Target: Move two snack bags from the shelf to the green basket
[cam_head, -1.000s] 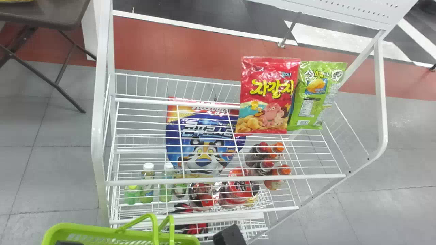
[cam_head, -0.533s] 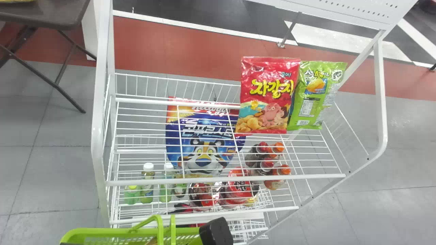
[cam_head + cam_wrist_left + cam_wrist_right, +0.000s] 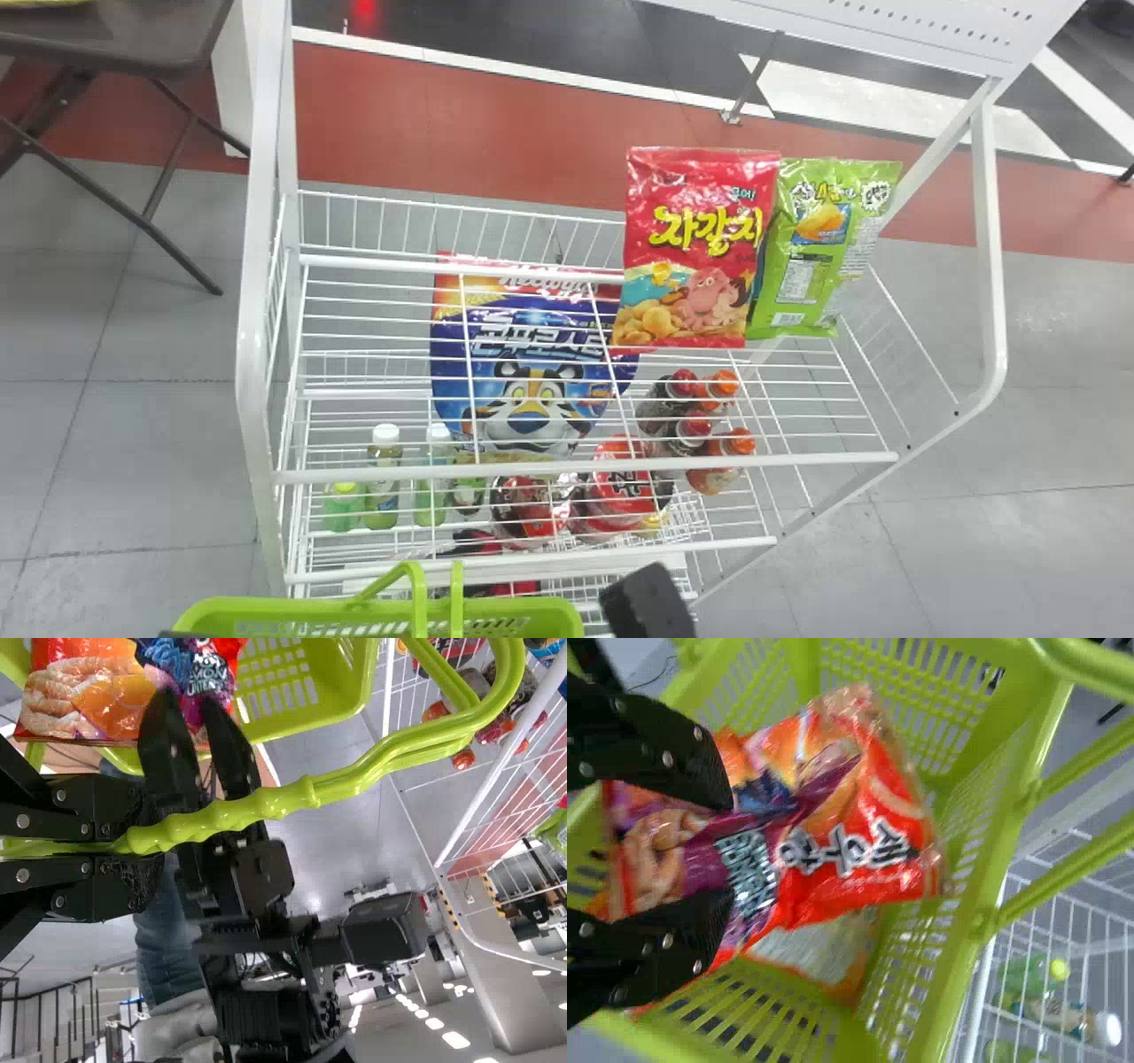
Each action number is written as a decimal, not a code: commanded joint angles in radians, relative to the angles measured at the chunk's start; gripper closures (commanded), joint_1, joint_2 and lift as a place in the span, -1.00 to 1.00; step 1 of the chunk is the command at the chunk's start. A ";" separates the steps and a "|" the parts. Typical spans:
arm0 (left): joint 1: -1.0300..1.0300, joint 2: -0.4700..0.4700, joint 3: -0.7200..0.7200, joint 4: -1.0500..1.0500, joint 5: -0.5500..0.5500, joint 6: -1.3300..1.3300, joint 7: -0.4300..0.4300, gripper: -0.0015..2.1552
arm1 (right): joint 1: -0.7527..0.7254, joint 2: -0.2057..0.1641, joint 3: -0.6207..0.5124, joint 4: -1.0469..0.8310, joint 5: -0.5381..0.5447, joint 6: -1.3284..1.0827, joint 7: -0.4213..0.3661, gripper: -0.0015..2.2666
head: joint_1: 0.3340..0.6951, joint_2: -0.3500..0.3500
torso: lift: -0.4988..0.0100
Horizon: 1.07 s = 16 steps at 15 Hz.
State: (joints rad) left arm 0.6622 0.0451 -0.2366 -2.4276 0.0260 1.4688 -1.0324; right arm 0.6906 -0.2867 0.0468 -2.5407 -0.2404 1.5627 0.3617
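The right gripper (image 3: 731,850), its fingers spread over the red-and-purple plastic snack bag (image 3: 859,833) atop a paler bag (image 3: 819,946) in the green slatted basket (image 3: 970,904), should withdraw straight, without snagging, while the left gripper (image 3: 146,842), clenched on glossy green handles (image 3: 354,775), steadies it.

We have room over the white wire shelf's (image 3: 354,474) left half; the green plastic basket's (image 3: 266,608) raised handles (image 3: 416,595) obstruct us.

Left tool (image 3: 188,634) clamped closed; right tool (image 3: 651,604) near it, jaws spread wide.
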 commanded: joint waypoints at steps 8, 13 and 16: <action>0.013 -0.004 -0.004 0.007 0.000 -0.024 0.009 0.97 | 0.050 0.106 -0.216 -0.009 -0.025 -0.879 0.100 -0.93 | 1.00 -1.00 | 0.89; 0.017 -0.004 -0.003 0.015 0.000 -0.034 0.009 0.97 | 0.110 0.179 -0.203 0.125 -0.037 -1.382 0.023 -0.93 | 1.00 -1.00 | 0.89; 0.017 -0.004 -0.003 0.024 0.003 -0.043 0.003 0.97 | 0.168 0.208 -0.196 0.197 -0.028 -1.582 -0.036 -0.93 | 1.00 -1.00 | 0.89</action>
State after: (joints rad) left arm 0.6796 0.0414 -0.2393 -2.4083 0.0264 1.4321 -1.0283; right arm 0.8295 -0.0901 -0.1525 -2.3688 -0.2700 0.0517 0.3347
